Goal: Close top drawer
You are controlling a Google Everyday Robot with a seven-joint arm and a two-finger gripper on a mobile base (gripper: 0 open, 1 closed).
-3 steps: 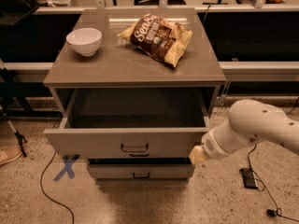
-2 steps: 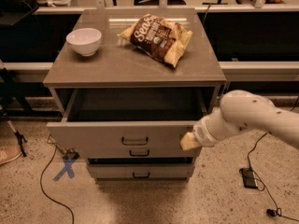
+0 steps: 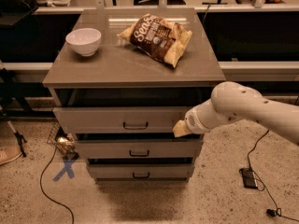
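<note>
The top drawer (image 3: pixel 112 119) of the grey cabinet stands out only a little from the cabinet body, its flat front showing a small dark wire handle (image 3: pixel 135 125) at the centre. My gripper (image 3: pixel 181 129) is at the end of the white arm (image 3: pixel 243 108), pressed against the right end of that drawer front. Two more grey drawers, the middle one (image 3: pixel 138 149) and the bottom one (image 3: pixel 140 171), sit below it.
On the cabinet top (image 3: pixel 107 64) stand a white bowl (image 3: pixel 84 41) at the left and a brown chip bag (image 3: pixel 158 37) at the right. A blue X (image 3: pixel 64 169) is taped on the floor at the left. Cables and a power brick (image 3: pixel 249 177) lie at the right.
The drawer has gone from wide open to nearly shut. My gripper moved from its right front corner inward with the front, pushing it toward the cabinet.
</note>
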